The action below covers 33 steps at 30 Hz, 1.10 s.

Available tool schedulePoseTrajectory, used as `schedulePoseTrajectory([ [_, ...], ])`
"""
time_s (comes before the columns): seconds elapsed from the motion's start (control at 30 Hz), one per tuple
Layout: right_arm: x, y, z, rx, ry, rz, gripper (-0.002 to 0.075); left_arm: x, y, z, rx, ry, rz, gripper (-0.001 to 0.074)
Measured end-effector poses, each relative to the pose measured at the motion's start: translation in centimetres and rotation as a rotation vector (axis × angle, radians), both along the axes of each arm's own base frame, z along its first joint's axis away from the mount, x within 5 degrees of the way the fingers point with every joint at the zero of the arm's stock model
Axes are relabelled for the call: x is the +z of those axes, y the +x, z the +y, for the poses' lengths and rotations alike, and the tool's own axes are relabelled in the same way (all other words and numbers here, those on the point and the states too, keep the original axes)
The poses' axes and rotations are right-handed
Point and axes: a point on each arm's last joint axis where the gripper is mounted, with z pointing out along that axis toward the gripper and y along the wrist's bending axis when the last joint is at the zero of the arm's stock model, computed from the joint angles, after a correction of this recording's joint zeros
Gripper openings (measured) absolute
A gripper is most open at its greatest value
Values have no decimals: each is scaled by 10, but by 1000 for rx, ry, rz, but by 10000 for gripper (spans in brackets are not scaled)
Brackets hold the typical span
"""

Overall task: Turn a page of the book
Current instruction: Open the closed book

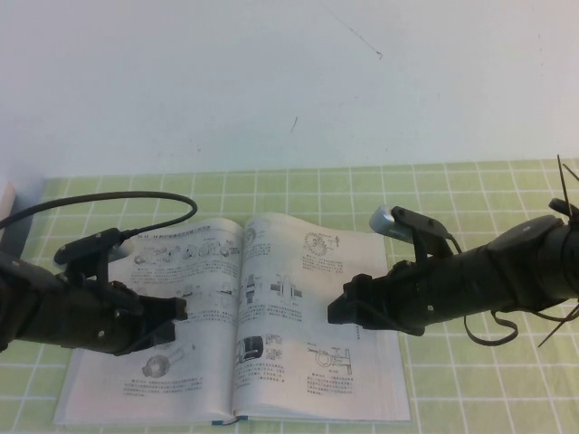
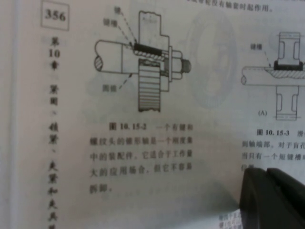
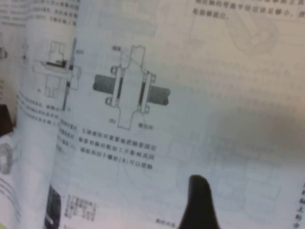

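**A:** High view first: what surrounds your book?

**B:** It lies open on a green checked mat near the front edge, with a pale wall behind. A black cable loops over the mat at far left, and something pale is cut off at the left edge; you can't tell what it is. Your left gripper hangs over the left-hand leaf, and your right gripper over the right-hand page, toward its outer edge. Both arms cover part of the print.

**A:** Fingers?

**B:** On the right, they stand spread wide, gripping nothing that you can see; only one dark fingertip shows in the right wrist view, over the sheet. On the left, you cannot tell: a single black finger shows at the corner of the left wrist view, low against the paper.

**A:** Any writing you can read?

**B:** Page number "356", and captions numbered "10.15-2" and "10.15-3" under drawings of shaft-and-gear parts, one marked "(A)". The rest is Chinese text, and it is blurred in the right wrist view.
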Motion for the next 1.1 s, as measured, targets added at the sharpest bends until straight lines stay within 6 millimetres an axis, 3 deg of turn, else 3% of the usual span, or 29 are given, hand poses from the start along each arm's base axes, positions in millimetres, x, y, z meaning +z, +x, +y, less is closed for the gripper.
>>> schedulePoseTrajectory([
  [0.23,-2,2,5,31,78,-28,479,5,-1,-3,-22,-31,-16,-4],
  [0.57,2,7,12,195,100,-144,444,39,-6,-9,-48,-115,-126,-4],
  [0.8,24,15,11,250,16,-92,440,35,-5,-8,-63,-94,-136,-4],
  [1.1,20,12,0,242,-145,52,440,23,-1,-6,-64,-52,-117,-4],
])
